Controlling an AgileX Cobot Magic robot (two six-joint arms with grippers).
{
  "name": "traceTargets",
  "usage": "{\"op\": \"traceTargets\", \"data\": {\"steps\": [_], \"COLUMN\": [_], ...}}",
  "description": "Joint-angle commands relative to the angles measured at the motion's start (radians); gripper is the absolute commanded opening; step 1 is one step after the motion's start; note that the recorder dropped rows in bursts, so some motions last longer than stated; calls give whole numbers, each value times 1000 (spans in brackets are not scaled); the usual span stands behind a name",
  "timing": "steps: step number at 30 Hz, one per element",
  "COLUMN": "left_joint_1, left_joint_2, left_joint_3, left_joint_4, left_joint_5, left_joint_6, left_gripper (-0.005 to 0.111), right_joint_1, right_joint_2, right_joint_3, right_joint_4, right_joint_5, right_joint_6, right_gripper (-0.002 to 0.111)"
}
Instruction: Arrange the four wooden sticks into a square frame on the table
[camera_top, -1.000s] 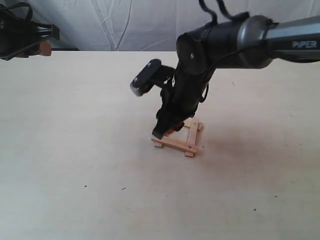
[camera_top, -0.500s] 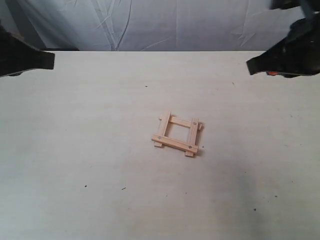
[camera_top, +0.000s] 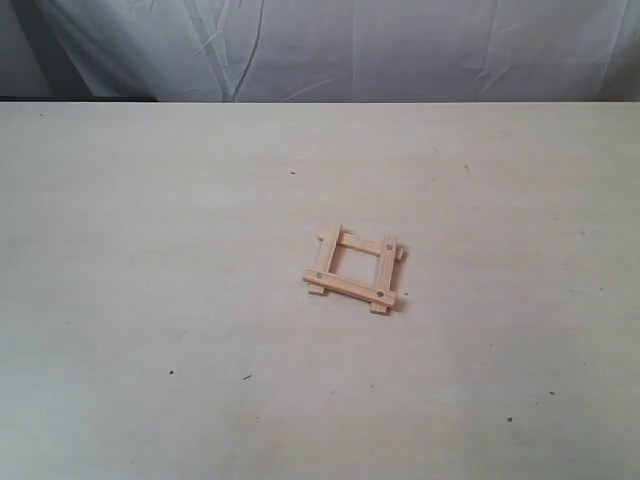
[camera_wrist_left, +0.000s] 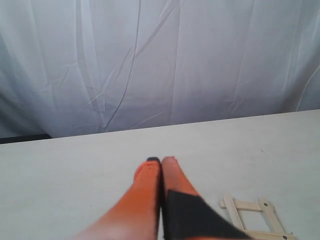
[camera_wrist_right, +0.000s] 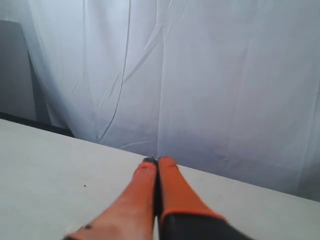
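Small square frame (camera_top: 355, 270) of four pale wooden sticks lies flat on the wide beige desk (camera_top: 150, 250).
The left orange jaws are pressed together near the frame (ends overlapping, dark dots at corners); the right orange jaws are pressed together too.

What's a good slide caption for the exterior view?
Completed square frame resting flat on the pale table, white curtain behind.

Right tool (camera_wrist_right: 157, 161) closed, empty, above table (camera_wrist_right: 45, 165).
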Motion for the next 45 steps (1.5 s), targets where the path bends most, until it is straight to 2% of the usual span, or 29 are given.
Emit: {"op": "traceTargets", "data": {"steps": [1, 8, 10, 15, 21, 28, 33, 45], "left_joint_1": [0, 0, 0, 0, 0, 0, 0, 0], "left_joint_2": [-7, -7, -7, -7, -7, -7, -7, -7], "left_joint_3": [4, 4, 4, 4, 4, 4, 4, 4], "left_joint_4": [3, 3, 3, 3, 3, 3, 3, 3], "left_joint_5": [-2, -2, -2, -2, 0, 0, -2, -2], "left_joint_6": [1, 1, 1, 1, 1, 1, 1, 1], "left_gripper": [0, 0, 0, 0, 0, 0, 0, 0], "right_joint_1": [-4, -113, -152, -185, -233, -249, -279, -279], "right_joint_2": [-50, -151, -217, -375, -397, -397, -397, -397], "right_joint_3": [15, 120, 208, 454, 603, 616, 616, 616], "right_joint_4": [-11, 5, 10, -25, -43, -40, -16, -15], "right_joint_5": [-16, -18, -18, -18, -18, -29, -27, -26], "right_joint_6": [1, 1, 3, 160, 173, 84, 86, 88], "right_gripper": [0, 0, 0, 0, 0, 0, 0, 0]}}
